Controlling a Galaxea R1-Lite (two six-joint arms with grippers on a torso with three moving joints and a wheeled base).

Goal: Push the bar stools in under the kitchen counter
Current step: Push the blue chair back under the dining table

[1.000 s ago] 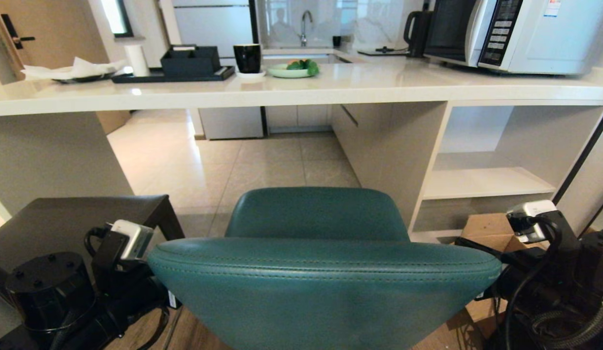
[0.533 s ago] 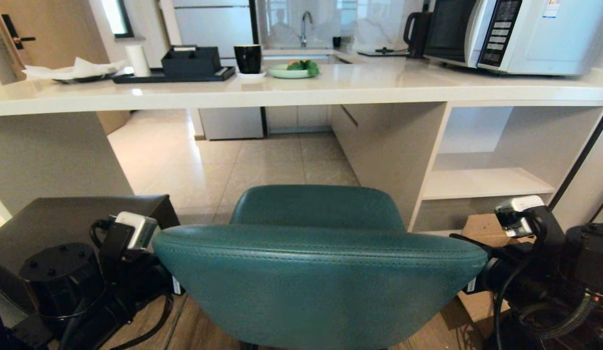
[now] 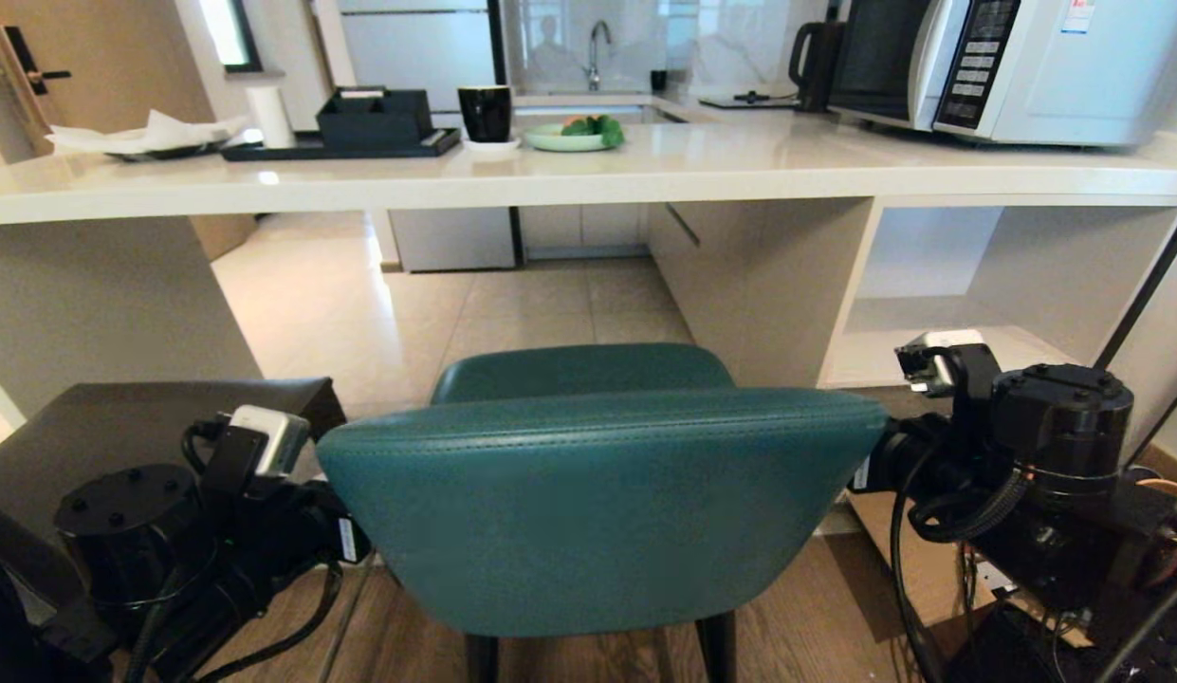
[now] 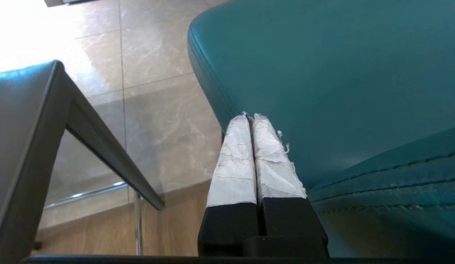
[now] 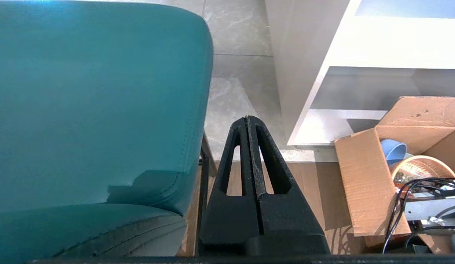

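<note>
The teal bar stool [image 3: 597, 493] stands right in front of me, its curved back toward me and its seat pointing at the kitchen counter [image 3: 645, 175]. The dark grey bar stool [image 3: 142, 417] stands beside it on the left. My left gripper [image 4: 250, 116] is shut and empty, its white-wrapped fingers lying against the teal stool [image 4: 341, 73] at the left side where back meets seat. My right gripper [image 5: 247, 118] is shut and empty, just off the right edge of the teal stool [image 5: 84, 91]. In the head view the stool's back hides both sets of fingers.
White open shelves [image 3: 948, 323] close the counter's right end and a white slab leg [image 3: 95, 294] its left. A cardboard box [image 5: 363, 183] with bowls sits on the floor at the right. A microwave [image 3: 1024, 66], tray [image 3: 341, 147] and plate [image 3: 569, 140] stand on the counter.
The teal stool has slid away from me toward the counter. Both arms have reached forward alongside it, the right one farther.
</note>
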